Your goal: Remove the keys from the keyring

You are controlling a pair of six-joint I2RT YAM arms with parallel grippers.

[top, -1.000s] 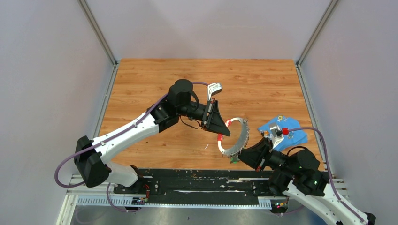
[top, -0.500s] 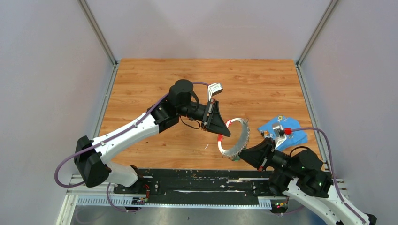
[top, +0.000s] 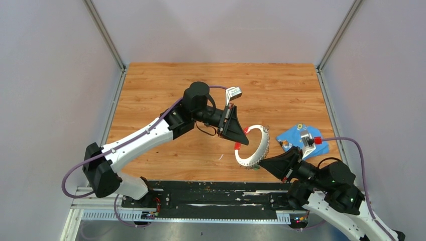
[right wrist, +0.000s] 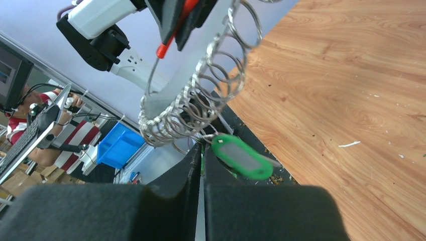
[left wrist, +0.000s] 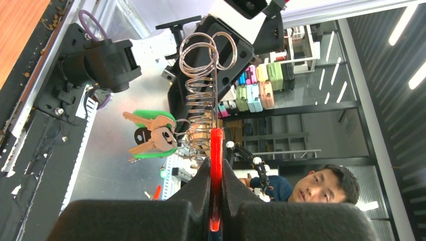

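The keyring, a large silver ring with several small rings strung along it, hangs in the air between my grippers. My left gripper is shut on its red sleeve, which stands edge-on between the fingers. The keys, green-headed and pale, hang in a bunch at the ring's low end. My right gripper is shut there at the small rings. A green tag dangles beside the right fingers, below the small rings.
A blue cloth with small items lies on the wooden table at the right, behind my right arm. The black base rail runs along the near edge. Grey walls enclose the table.
My left gripper has carried the ring a little to the right. My right gripper has shifted right and turned more level, its tip staying at the ring's low end by the keys.
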